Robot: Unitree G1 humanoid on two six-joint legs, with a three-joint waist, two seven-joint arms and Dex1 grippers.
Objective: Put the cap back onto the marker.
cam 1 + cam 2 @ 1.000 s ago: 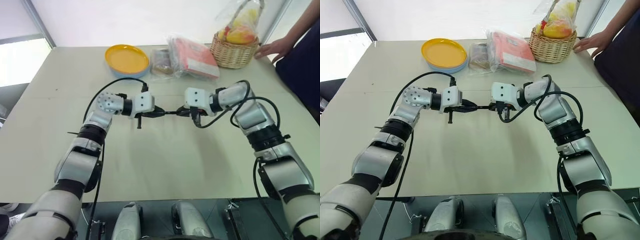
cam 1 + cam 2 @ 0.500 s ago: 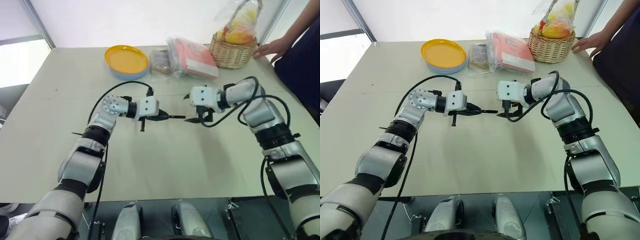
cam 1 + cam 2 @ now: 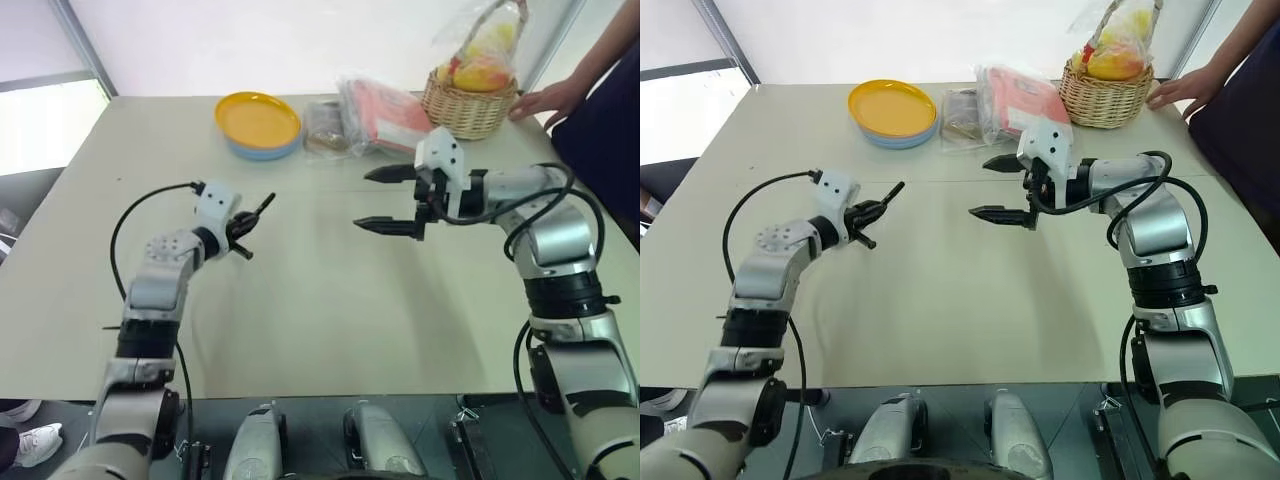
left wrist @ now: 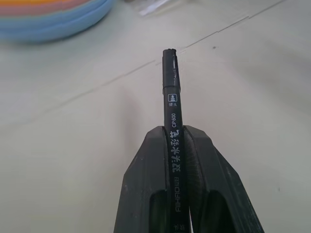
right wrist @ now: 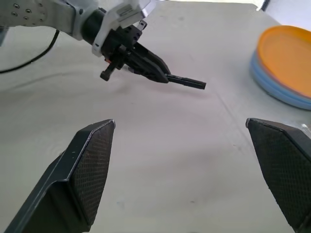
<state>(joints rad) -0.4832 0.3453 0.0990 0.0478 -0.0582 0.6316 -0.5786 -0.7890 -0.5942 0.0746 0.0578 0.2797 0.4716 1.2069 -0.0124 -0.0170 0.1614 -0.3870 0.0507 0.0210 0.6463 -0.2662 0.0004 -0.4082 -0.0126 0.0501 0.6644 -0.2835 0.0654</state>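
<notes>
The marker (image 4: 172, 121) is gripped between the clenched fingers of the left gripper (image 3: 868, 212), held above the table (image 3: 940, 290) on its left side, its capped end (image 4: 169, 68) jutting toward the stacked plates (image 3: 892, 111). The right gripper (image 3: 1002, 188) is seen well apart from it, above the table's middle, its jaws spread wide and grasping nothing. A fruit basket (image 3: 1106, 95) and wrapped packets (image 3: 1015, 100) are set along the far edge, where a person's hand (image 3: 1175, 88) is rested.
</notes>
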